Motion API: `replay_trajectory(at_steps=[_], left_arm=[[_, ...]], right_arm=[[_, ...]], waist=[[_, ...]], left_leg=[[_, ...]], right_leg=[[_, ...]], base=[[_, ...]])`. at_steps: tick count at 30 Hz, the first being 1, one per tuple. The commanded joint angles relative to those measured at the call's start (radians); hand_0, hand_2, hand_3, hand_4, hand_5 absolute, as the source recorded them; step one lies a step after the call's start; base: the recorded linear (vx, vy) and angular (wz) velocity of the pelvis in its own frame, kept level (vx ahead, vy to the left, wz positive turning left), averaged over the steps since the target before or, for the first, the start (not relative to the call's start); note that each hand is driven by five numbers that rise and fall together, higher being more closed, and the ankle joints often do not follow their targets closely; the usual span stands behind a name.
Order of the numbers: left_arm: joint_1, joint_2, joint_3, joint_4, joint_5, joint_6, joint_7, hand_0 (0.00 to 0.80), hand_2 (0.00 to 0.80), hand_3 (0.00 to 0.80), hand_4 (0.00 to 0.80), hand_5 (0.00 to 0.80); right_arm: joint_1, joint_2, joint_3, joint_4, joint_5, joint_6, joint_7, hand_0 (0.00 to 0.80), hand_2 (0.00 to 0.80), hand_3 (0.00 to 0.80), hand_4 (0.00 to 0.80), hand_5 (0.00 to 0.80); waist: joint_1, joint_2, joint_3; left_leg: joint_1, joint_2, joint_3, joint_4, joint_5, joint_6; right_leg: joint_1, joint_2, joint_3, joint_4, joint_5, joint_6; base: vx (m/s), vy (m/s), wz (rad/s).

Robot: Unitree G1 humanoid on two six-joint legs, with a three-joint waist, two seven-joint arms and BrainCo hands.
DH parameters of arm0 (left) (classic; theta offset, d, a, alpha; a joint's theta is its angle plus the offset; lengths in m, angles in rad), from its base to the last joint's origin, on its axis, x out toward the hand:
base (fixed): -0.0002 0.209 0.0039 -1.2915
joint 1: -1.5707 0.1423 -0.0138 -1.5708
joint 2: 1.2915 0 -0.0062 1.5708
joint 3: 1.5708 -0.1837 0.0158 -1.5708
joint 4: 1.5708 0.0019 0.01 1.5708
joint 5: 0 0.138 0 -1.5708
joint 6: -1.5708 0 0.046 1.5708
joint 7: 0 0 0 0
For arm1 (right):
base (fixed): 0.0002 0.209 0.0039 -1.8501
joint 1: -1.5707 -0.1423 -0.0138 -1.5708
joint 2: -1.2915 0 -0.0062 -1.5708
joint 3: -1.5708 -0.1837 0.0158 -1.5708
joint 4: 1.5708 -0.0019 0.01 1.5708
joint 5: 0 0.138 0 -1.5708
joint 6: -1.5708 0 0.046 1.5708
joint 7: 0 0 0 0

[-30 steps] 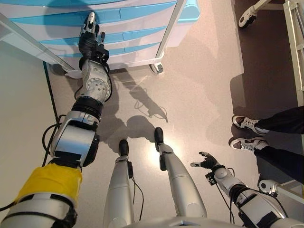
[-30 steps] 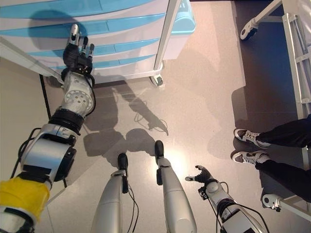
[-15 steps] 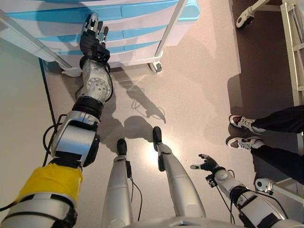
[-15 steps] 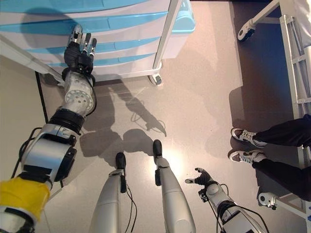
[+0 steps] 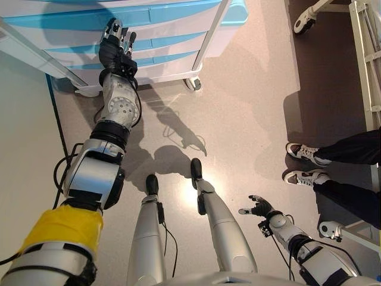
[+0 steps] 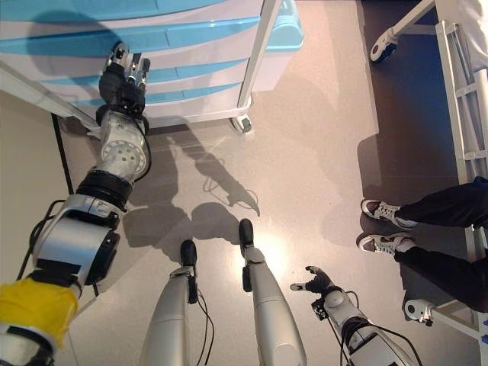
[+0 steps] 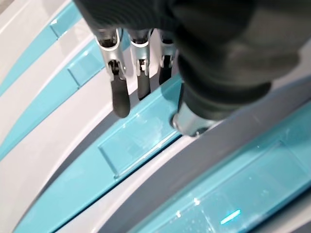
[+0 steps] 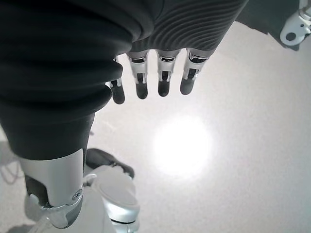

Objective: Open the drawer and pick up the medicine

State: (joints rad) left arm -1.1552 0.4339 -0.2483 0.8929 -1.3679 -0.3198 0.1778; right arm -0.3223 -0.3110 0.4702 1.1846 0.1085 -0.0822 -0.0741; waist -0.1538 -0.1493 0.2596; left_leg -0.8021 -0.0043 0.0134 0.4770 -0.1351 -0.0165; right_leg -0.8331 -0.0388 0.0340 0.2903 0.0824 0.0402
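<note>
A white drawer cabinet point(image 5: 172, 36) with blue drawer fronts stands on wheels at the far side of the floor. All the drawers I see are shut. No medicine shows in any view. My left hand point(image 5: 116, 44) is stretched out against a middle drawer front. In the left wrist view its fingers point(image 7: 120, 97) are nearly straight, with their tips just over a blue handle strip point(image 7: 141, 141), and hold nothing. My right hand point(image 5: 260, 207) hangs low at the right over the floor, open and empty; its fingers point(image 8: 163, 80) are relaxed.
A person's legs and shoes point(image 5: 306, 152) stand at the right. A metal frame on a caster point(image 5: 303, 21) is at the far right, and another caster point(image 5: 327, 229) is near my right arm. A white rail point(image 5: 36, 50) crosses the left side in front of the cabinet.
My left hand's fingers have bent slightly closer to the drawer front. The whole view has shifted a little. The right hand stays where it was.
</note>
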Motion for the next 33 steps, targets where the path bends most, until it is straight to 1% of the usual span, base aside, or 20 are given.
replay_trajectory(at_steps=[1, 7, 16, 22, 23, 25, 27, 28, 29, 33], left_arm=[[-0.149, 0.038, 0.036, -0.042, 0.033, -0.073, -0.043, 0.800, 0.800, 0.800, 0.800, 0.800], [-0.145, 0.033, 0.031, -0.056, 0.033, -0.074, -0.050, 0.800, 0.800, 0.800, 0.800, 0.800], [-0.091, -0.029, 0.037, -0.133, 0.013, -0.080, -0.079, 0.800, 0.800, 0.800, 0.800, 0.800], [-0.009, -0.118, 0.037, -0.228, -0.001, -0.082, -0.106, 0.800, 0.800, 0.800, 0.800, 0.800], [0.020, -0.147, 0.034, -0.258, -0.010, -0.083, -0.111, 0.800, 0.800, 0.800, 0.800, 0.800], [0.023, -0.148, 0.034, -0.262, -0.008, -0.083, -0.109, 0.800, 0.800, 0.800, 0.800, 0.800], [0.066, -0.185, 0.035, -0.296, -0.018, -0.083, -0.116, 0.800, 0.800, 0.800, 0.800, 0.800], [0.068, -0.186, 0.034, -0.299, -0.017, -0.083, -0.115, 0.800, 0.800, 0.800, 0.800, 0.800], [0.100, -0.218, 0.037, -0.327, -0.031, -0.087, -0.125, 0.800, 0.800, 0.800, 0.800, 0.800], [0.171, -0.272, 0.028, -0.370, -0.041, -0.074, -0.132, 0.800, 0.800, 0.800, 0.800, 0.800]], right_arm=[[0.015, -0.060, 0.014, 0.033, 0.003, 0.001, -0.006, 0.000, 0.000, 0.000, 0.000, 0.000], [0.014, -0.063, 0.016, 0.030, -0.001, 0.000, -0.006, 0.000, 0.000, 0.000, 0.000, 0.000], [0.024, -0.055, 0.018, 0.023, 0.001, -0.002, 0.002, 0.000, 0.000, 0.000, 0.000, 0.000], [0.027, -0.045, 0.018, 0.018, -0.012, -0.001, 0.002, 0.000, 0.000, 0.000, 0.000, 0.000], [0.028, -0.042, 0.017, 0.016, -0.015, -0.001, 0.001, 0.000, 0.000, 0.000, 0.000, 0.000], [0.029, -0.042, 0.017, 0.016, -0.015, -0.001, 0.001, 0.000, 0.000, 0.000, 0.000, 0.000], [0.026, -0.032, 0.019, 0.009, -0.016, -0.002, 0.000, 0.000, 0.000, 0.000, 0.000, 0.000], [0.027, -0.032, 0.019, 0.009, -0.016, -0.002, -0.001, 0.000, 0.000, 0.000, 0.000, 0.000], [0.026, -0.026, 0.021, 0.007, -0.018, -0.003, -0.002, 0.000, 0.000, 0.000, 0.000, 0.000], [0.027, -0.016, 0.022, -0.004, -0.023, -0.004, -0.005, 0.000, 0.000, 0.000, 0.000, 0.000]], waist=[[-0.003, 0.047, 0.012], [-0.002, 0.051, 0.012], [0.008, 0.054, 0.014], [0.022, 0.053, 0.020], [0.026, 0.053, 0.022], [0.026, 0.053, 0.022], [0.035, 0.050, 0.027], [0.035, 0.050, 0.027], [0.040, 0.046, 0.030], [0.051, 0.044, 0.034]], left_leg=[[0.036, -0.060, -0.003, -0.129, 0.042, 0.052], [0.035, -0.060, -0.005, -0.122, 0.042, 0.052], [0.032, -0.066, -0.015, -0.118, 0.044, 0.050], [0.044, -0.071, -0.026, -0.124, 0.053, 0.047], [0.049, -0.072, -0.030, -0.129, 0.056, 0.046], [0.050, -0.073, -0.031, -0.129, 0.056, 0.046], [0.057, -0.074, -0.036, -0.136, 0.063, 0.044], [0.058, -0.074, -0.036, -0.137, 0.063, 0.044], [0.061, -0.076, -0.040, -0.139, 0.066, 0.043], [0.068, -0.076, -0.047, -0.139, 0.071, 0.040]], right_leg=[[0.041, 0.023, -0.019, 0.036, -0.031, 0.055], [0.039, 0.022, -0.022, 0.043, -0.032, 0.053], [0.038, 0.018, -0.029, 0.058, -0.040, 0.045], [0.047, 0.015, -0.039, 0.069, -0.046, 0.040], [0.053, 0.013, -0.043, 0.068, -0.047, 0.039], [0.054, 0.012, -0.043, 0.067, -0.047, 0.039], [0.063, 0.010, -0.050, 0.065, -0.047, 0.037], [0.064, 0.010, -0.051, 0.065, -0.047, 0.037], [0.067, 0.009, -0.056, 0.066, -0.048, 0.036], [0.076, 0.006, -0.065, 0.070, -0.053, 0.032]], base=[[0.000, 0.000, 0.00], [0.000, 0.000, 0.00], [0.000, 0.000, 0.00], [-0.003, -0.006, 0.00], [-0.017, -0.031, 0.02], [-0.011, -0.018, 0.05], [-0.019, -0.029, 0.11], [-0.022, -0.036, 0.15], [-0.020, -0.037, 0.12], [-0.020, -0.041, 0.09]])
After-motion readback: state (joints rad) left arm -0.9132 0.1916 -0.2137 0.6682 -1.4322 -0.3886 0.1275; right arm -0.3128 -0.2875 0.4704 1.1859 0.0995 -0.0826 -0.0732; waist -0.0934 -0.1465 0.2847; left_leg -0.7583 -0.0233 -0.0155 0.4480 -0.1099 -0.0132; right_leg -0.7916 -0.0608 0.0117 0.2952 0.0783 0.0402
